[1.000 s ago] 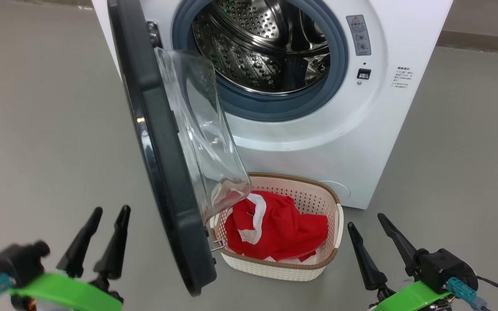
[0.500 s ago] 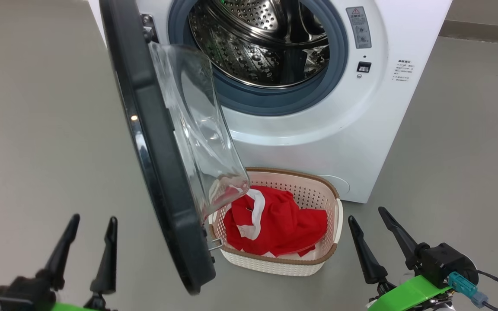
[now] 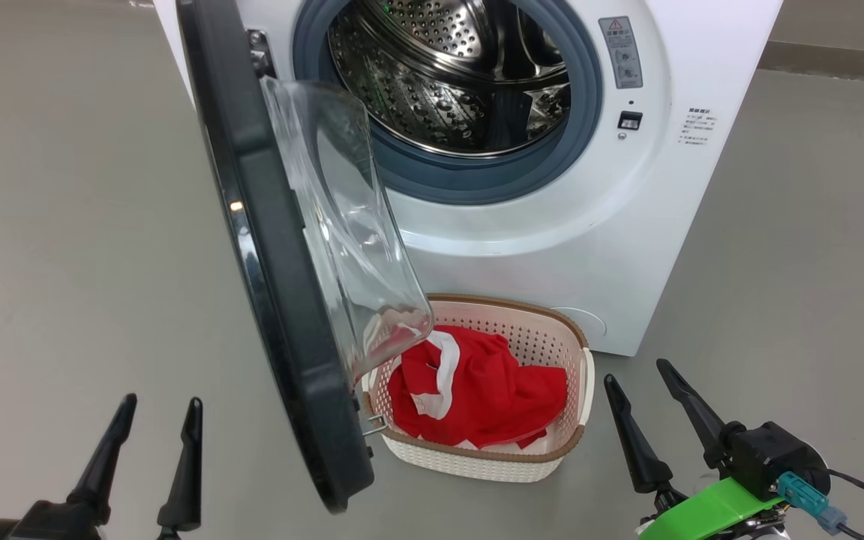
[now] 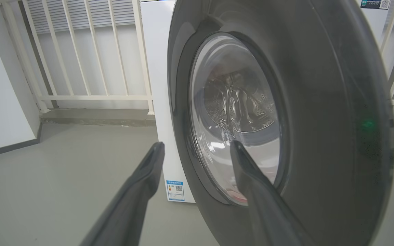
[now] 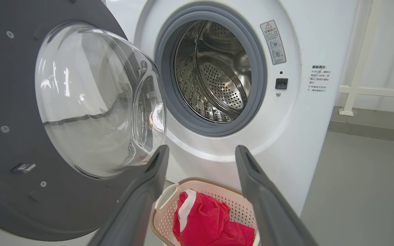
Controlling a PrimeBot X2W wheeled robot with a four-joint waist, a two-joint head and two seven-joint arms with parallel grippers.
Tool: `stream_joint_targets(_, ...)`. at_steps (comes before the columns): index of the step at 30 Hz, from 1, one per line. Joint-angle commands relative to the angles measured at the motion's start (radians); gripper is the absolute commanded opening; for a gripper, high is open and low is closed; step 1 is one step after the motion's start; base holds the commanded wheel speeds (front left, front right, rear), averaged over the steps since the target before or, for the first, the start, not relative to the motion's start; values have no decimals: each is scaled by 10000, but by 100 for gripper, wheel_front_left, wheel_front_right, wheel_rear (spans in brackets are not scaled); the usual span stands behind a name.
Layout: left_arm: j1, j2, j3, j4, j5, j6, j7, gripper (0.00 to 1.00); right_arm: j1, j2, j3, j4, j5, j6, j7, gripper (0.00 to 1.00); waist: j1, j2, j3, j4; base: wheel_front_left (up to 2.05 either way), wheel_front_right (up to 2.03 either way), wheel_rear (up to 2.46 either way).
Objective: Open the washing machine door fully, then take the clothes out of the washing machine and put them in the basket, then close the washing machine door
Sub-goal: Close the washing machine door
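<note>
**Door wide, reds in the basket, both grippers free**

The door (image 3: pixel 282 300) stands swung out from the washer (image 3: pixel 552 247), hinged on the robot's left. It is almost edge-on in the head view, with its black rim running down toward the floor (image 3: pixel 64 225). Its glass bowl (image 3: pixel 342 225) bulges toward the open mouth. Behind it the grey seal (image 3: pixel 477 187) rings the perforated steel drum (image 3: pixel 447 82).

Down at the washer's foot sits the basket (image 3: pixel 552 450), on the floor right against the front panel. Its left end is tucked behind the door's lower edge, under the tip of the glass bowl. The clothes (image 3: pixel 477 390) lie inside it, a red heap with a white band, filling most of the basket's floor.

The left gripper (image 3: pixel 162 400) hangs on the outer side of the door, clear of the rim in the head view. Its jaws are spread with nothing between them. Its wrist camera looks up the door's glossy outer face and window, with a blue label (image 4: pixel 175 190) low on the washer's side and a white railing (image 4: pixel 80 51) behind.

The right gripper (image 3: pixel 634 370) is just right of the basket, not touching it, its jaws spread too and carrying nothing. From its wrist camera the two fingers frame the basket and the red cloth below, with the drum above.
</note>
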Motion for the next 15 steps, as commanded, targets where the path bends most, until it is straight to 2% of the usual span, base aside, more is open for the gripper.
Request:
stream_joint_targets(1,-182,137,348,-291,32,-51,-90,100,-343,-26,176,-260,243,75,-63,100,0,0,14,11,0,0,0)
stream_joint_targets(15,-127,93,278,-123,83,-51,-91,100,-292,-26,178,-229,236,75,-63,100,0,0,-98,150,0,0,0)
